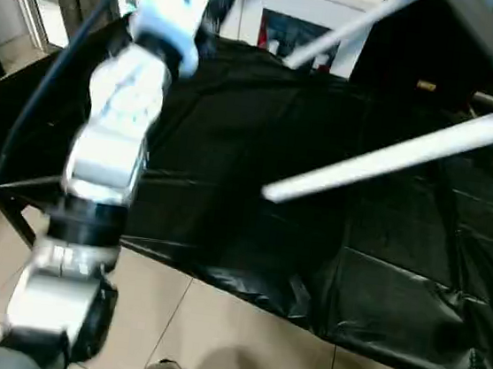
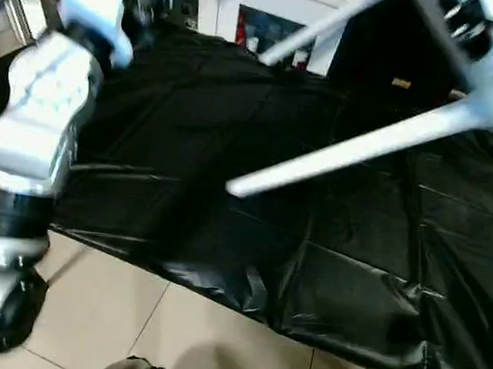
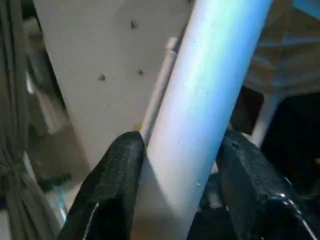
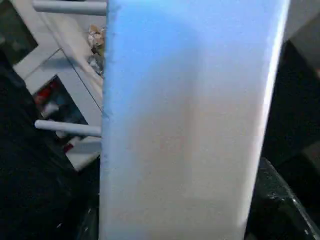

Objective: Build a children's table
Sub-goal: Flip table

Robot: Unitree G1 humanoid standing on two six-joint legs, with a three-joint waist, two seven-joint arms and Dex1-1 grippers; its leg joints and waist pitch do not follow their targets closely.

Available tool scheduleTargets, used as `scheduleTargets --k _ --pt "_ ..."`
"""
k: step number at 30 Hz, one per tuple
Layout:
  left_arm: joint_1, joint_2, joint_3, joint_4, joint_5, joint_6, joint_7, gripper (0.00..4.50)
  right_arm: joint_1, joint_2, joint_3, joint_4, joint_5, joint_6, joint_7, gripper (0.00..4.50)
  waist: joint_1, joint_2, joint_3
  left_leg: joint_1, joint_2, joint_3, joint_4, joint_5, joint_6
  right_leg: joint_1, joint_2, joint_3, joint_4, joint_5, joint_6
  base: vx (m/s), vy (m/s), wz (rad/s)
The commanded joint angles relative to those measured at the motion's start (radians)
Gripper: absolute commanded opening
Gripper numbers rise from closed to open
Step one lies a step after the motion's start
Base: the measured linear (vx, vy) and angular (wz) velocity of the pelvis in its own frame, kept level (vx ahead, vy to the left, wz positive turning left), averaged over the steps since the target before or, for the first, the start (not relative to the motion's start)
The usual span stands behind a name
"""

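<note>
Left gripper (image 3: 177, 175) clamps a white table leg (image 3: 210, 100); right gripper's state cannot be told.

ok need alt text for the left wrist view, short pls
A white tube leg of the children's table fills the middle of the view, clamped between the left gripper's two black jaws. Behind it are a pale flat panel and, to one side, a dark area crossed by another white tube.
</note>
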Motion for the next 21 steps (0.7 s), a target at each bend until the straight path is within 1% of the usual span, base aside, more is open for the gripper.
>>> scheduleTargets --k 1,2,3,4,5,6,7,8,9,10,11,12,13,14,15,16,17,18,19,20,21 --pt "0.085 -0.007 0.064 0.074 -0.029 0.125 0.023 2.20 0.003 -0.055 0.042 -0.012 -0.039 0.014 0.118 1.98 -0.022 -0.023 -0.051 0.067 0.134 -0.090 -0.093 -0.487 -0.127 -0.014 -0.087 0.041 -0.089 -0.427 -0.186 0.000 0.000 0.00" --pt "0.105 -0.013 0.059 0.065 -0.029 0.136 0.025 2.08 -0.002 -0.062 0.048 -0.023 -0.045 0.023 0.128 1.98 -0.025 -0.030 -0.051 0.069 0.135 -0.092 -0.095 -0.511 -0.139 -0.015 -0.087 0.040 -0.091 -0.447 -0.174 0.000 0.000 0.00" --pt "0.137 -0.025 0.053 0.053 -0.031 0.154 0.026 2.05 -0.007 -0.070 0.058 -0.041 -0.051 0.038 0.143 1.97 -0.027 -0.026 -0.050 0.072 0.135 -0.095 -0.096 -0.552 -0.159 -0.021 -0.088 0.042 -0.094 -0.475 -0.153 0.000 0.000 0.00" --pt "0.145 -0.029 0.053 0.047 -0.034 0.162 0.026 2.05 -0.008 -0.072 0.062 -0.046 -0.052 0.041 0.148 1.97 -0.028 -0.027 -0.051 0.074 0.135 -0.098 -0.097 -0.564 -0.168 -0.022 -0.089 0.042 -0.094 -0.477 -0.145 0.000 0.000 0.00" --pt "0.162 -0.036 0.051 0.043 -0.036 0.172 0.030 2.01 -0.010 -0.075 0.069 -0.054 -0.054 0.044 0.160 1.96 -0.035 -0.027 -0.052 0.071 0.134 -0.104 -0.103 -0.607 -0.195 -0.025 -0.086 0.041 -0.095 -0.478 -0.126 0.000 0.000 0.00" --pt "0.175 -0.040 0.048 0.040 -0.038 0.178 0.031 1.97 -0.013 -0.078 0.075 -0.058 -0.057 0.046 0.170 1.95 -0.037 -0.026 -0.051 0.072 0.134 -0.107 -0.104 -0.627 -0.206 -0.028 -0.084 0.040 -0.095 -0.479 -0.120 0.000 0.000 0.00" --pt "0.197 -0.045 0.042 0.039 -0.042 0.188 0.031 1.93 -0.024 -0.081 0.085 -0.054 -0.071 0.043 0.177 1.95 -0.044 -0.029 -0.051 0.075 0.133 -0.109 -0.106 -0.679 -0.227 -0.034 -0.079 0.036 -0.097 -0.484 -0.111 0.000 0.000 0.00" --pt "0.202 -0.045 0.041 0.037 -0.043 0.192 0.030 1.90 -0.027 -0.081 0.087 -0.053 -0.074 0.042 0.179 1.94 -0.047 -0.029 -0.052 0.077 0.132 -0.112 -0.107 -0.703 -0.237 -0.035 -0.077 0.034 -0.097 -0.484 -0.107 0.000 0.000 0.00" --pt "0.215 -0.045 0.034 0.035 -0.039 0.194 0.033 1.89 -0.037 -0.083 0.093 -0.046 -0.080 0.038 0.187 1.94 -0.059 -0.041 -0.051 0.073 0.131 -0.114 -0.110 -0.737 -0.248 -0.034 -0.073 0.029 -0.098 -0.488 -0.100 0.000 0.000 0.00" --pt "0.232 -0.046 0.025 0.027 -0.038 0.203 0.036 1.86 -0.052 -0.085 0.103 -0.034 -0.090 0.032 0.199 1.94 -0.061 -0.041 -0.053 0.078 0.131 -0.114 -0.110 -0.760 -0.258 -0.038 -0.071 0.025 -0.097 -0.487 -0.096 0.000 0.000 0.00" --pt "0.237 -0.047 0.023 0.024 -0.038 0.207 0.039 1.84 -0.059 -0.085 0.107 -0.028 -0.093 0.029 0.205 1.94 -0.065 -0.043 -0.051 0.078 0.131 -0.117 -0.112 -0.779 -0.265 -0.037 -0.070 0.021 -0.096 -0.483 -0.094 0.000 0.000 0.00" --pt "0.245 -0.051 0.021 0.022 -0.037 0.211 0.046 1.82 -0.066 -0.084 0.114 -0.022 -0.099 0.025 0.216 1.94 -0.067 -0.040 -0.049 0.076 0.131 -0.117 -0.115 -0.789 -0.271 -0.038 -0.068 0.019 -0.097 -0.481 -0.092 0.000 0.000 0.00" --pt "0.250 -0.053 0.018 0.023 -0.035 0.214 0.050 1.77 -0.072 -0.083 0.123 -0.018 -0.106 0.021 0.227 1.94 -0.071 -0.043 -0.053 0.078 0.131 -0.113 -0.118 -0.801 -0.282 -0.039 -0.062 0.014 -0.092 -0.466 -0.093 0.000 0.000 0.00" --pt "0.256 -0.054 0.014 0.028 -0.032 0.218 0.051 1.75 -0.077 -0.081 0.132 -0.015 -0.112 0.017 0.238 1.94 -0.079 -0.046 -0.051 0.074 0.130 -0.110 -0.125 -0.811 -0.292 -0.039 -0.057 0.009 -0.089 -0.452 -0.093 0.000 0.000 0.00" --pt "0.259 -0.055 0.012 0.028 -0.031 0.222 0.052 1.75 -0.080 -0.080 0.136 -0.015 -0.116 0.017 0.243 1.94 -0.083 -0.047 -0.049 0.071 0.129 -0.107 -0.130 -0.818 -0.297 -0.039 -0.054 0.006 -0.088 -0.448 -0.093 0.000 0.000 0.00" --pt "0.272 -0.057 0.005 0.037 -0.023 0.214 0.061 1.74 -0.092 -0.071 0.151 -0.017 -0.120 0.017 0.259 1.94 -0.087 -0.047 -0.051 0.065 0.128 -0.100 -0.140 -0.826 -0.309 -0.034 -0.047 -0.002 -0.078 -0.430 -0.096 0.000 0.000 0.00" --pt "0.279 -0.057 0.004 0.044 -0.021 0.211 0.062 1.73 -0.103 -0.061 0.162 -0.016 -0.124 0.021 0.267 1.94 -0.092 -0.054 -0.052 0.053 0.127 -0.091 -0.155 -0.825 -0.321 -0.030 -0.039 -0.011 -0.062 -0.407 -0.103 0.000 0.000 0.00" --pt "0.285 -0.057 0.003 0.048 -0.023 0.212 0.062 1.71 -0.111 -0.052 0.169 -0.014 -0.124 0.024 0.278 1.94 -0.093 -0.051 -0.050 0.046 0.126 -0.082 -0.169 -0.830 -0.331 -0.026 -0.031 -0.018 -0.054 -0.392 -0.107 0.000 0.000 0.00" --pt "0.292 -0.059 0.002 0.053 -0.023 0.209 0.065 1.70 -0.118 -0.042 0.181 -0.017 -0.127 0.021 0.292 1.94 -0.097 -0.057 -0.049 0.029 0.125 -0.060 -0.200 -0.840 -0.350 -0.016 -0.012 -0.037 -0.024 -0.357 -0.120 -0.053 -0.002 0.10" --pt "0.298 -0.060 -0.001 0.055 -0.025 0.208 0.068 1.69 -0.122 -0.035 0.190 -0.018 -0.129 0.018 0.302 1.94 -0.094 -0.060 -0.054 0.022 0.123 -0.049 -0.216 -0.832 -0.354 -0.004 -0.009 -0.043 -0.003 -0.339 -0.124 -0.053 -0.002 0.10" --pt "0.309 -0.062 -0.009 0.059 -0.022 0.202 0.073 1.67 -0.130 -0.021 0.204 -0.018 -0.132 0.014 0.314 1.94 -0.084 -0.079 -0.059 0.027 0.116 -0.023 -0.223 -0.761 -0.368 -0.010 -0.019 -0.039 0.009 -0.324 -0.141 -0.050 -0.042 0.12"
